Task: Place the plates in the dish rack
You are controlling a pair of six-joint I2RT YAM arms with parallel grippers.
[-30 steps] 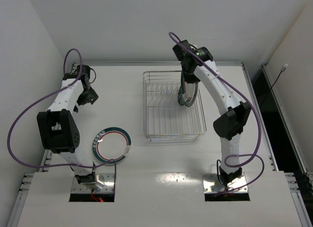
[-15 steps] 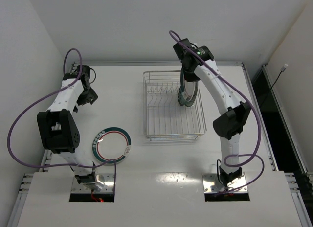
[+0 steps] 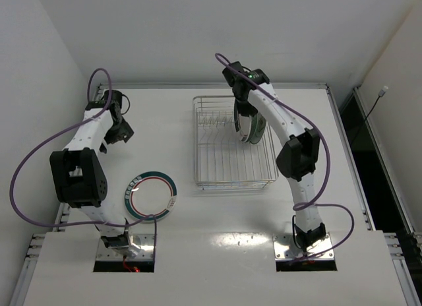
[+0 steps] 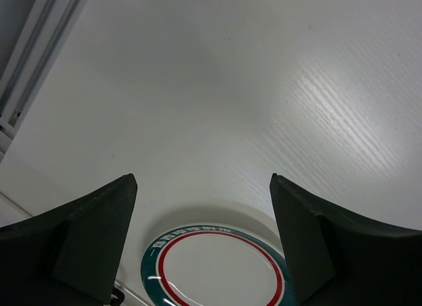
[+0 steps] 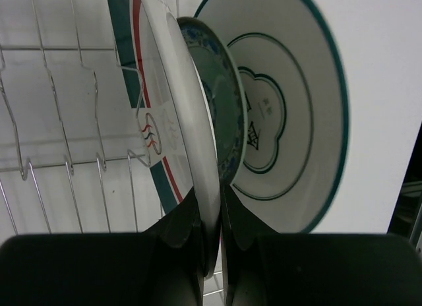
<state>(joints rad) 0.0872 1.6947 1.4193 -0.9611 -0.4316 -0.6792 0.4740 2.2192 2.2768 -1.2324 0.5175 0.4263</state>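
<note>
Near the table's (image 3: 217, 217) far edge, right jaws clamp a white teal-and-red-rimmed plate (image 5: 168, 101) upright to slot into the silver wire dish rack (image 3: 217, 154); left jaws stand apart.

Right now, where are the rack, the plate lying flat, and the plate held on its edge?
rack (image 3: 231, 184): top external view, on the front rim wire.
flat plate (image 3: 151, 194): top external view, on its white centre.
held plate (image 5: 165, 88): right wrist view, on the white face inside the red ring.

no text is legible: the white marks in the ring of the round white plate with a teal-and-red ring (image 4: 217, 270) and the dark stamp on the pale round plate with dark rings (image 5: 297, 121) are too small to read.
</note>
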